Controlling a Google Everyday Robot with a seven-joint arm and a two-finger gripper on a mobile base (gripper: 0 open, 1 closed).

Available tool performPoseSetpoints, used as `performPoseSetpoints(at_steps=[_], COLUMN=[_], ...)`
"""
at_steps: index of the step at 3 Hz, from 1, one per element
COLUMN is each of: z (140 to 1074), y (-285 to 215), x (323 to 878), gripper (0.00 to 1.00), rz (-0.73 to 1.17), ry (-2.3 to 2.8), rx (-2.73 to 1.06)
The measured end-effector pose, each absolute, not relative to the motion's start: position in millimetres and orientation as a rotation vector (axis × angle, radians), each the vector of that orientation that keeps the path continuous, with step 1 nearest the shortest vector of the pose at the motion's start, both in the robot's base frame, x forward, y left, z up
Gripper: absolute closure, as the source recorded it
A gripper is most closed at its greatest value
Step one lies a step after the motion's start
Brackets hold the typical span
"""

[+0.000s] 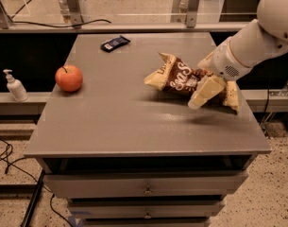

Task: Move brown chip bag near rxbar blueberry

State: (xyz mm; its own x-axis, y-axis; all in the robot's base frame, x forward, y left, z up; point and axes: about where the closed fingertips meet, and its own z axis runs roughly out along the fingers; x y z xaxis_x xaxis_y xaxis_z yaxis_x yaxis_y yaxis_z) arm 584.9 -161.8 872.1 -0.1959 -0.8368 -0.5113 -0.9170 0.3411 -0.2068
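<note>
Now | gripper (205,91) down at the right end of the bag (175,77); whether it has closed on it I cannot tell | bag lies right on the table (134,126), long axis left-right | bar (115,43) sits far-left, well apart | my read: carry goes far-left.

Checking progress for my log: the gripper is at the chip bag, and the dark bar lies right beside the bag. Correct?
Not quite. The camera view shows the dark bar at the far edge of the table, well apart from the chip bag; the gripper is at the bag.
</note>
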Motion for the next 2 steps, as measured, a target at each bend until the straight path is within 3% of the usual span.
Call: performPoseSetpoints(at_steps=[2], z=[868], y=[-157], x=[609], gripper=[0.64], rz=[0.142], ry=[2.019], rx=[-1.548])
